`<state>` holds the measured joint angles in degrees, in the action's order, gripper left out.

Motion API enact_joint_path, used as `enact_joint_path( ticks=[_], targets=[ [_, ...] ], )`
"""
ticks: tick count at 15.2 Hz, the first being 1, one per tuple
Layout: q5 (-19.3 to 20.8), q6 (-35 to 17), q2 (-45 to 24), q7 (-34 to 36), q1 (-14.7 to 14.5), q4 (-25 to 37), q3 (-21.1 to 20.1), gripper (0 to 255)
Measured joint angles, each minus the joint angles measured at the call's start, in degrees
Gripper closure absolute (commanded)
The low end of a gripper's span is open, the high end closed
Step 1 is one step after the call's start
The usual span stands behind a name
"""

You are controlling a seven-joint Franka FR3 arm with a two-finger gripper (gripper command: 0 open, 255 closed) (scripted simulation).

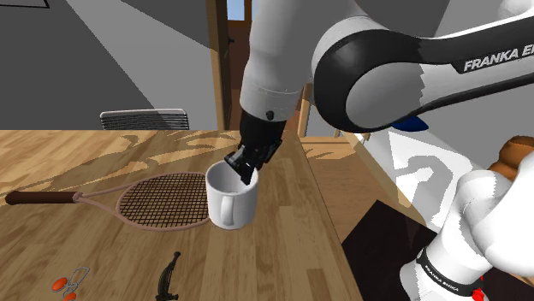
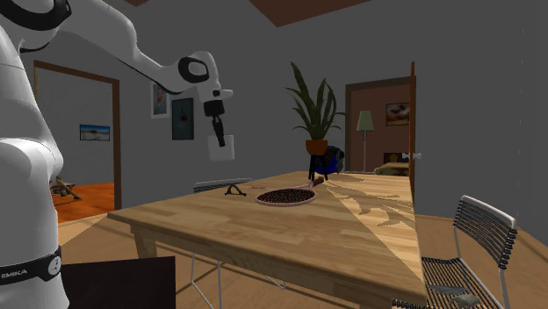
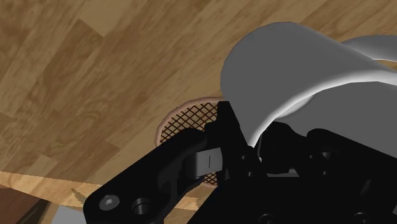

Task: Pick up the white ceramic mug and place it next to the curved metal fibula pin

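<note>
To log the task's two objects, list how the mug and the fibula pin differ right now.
The mug is white; the fibula pin is dark. The mug is bulky and hollow with a handle; the pin is slim and curved. The mug hangs above the table, its rim clasped by the gripper; the pin lies on the wood, untouched. Both are over the same wooden table.

Hard, directional light; leafy shadows across the wooden table (image 2: 230,226).

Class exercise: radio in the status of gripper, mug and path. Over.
Gripper shut on mug rim. Mug in the air above table. Racket head beneath it; pin lies apart.
</note>
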<state>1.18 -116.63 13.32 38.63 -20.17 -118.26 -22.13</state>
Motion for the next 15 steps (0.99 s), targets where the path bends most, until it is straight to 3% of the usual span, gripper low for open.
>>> enact_joint_path(
  ticks=[8,15],
  targets=[
    [1.94,1.5,-2.68,12.39,-3.8,3.14,-7.88,255],
    [6.43,4.82,-9.03,24.08,-7.18,10.47,-14.78,255]
  ],
)
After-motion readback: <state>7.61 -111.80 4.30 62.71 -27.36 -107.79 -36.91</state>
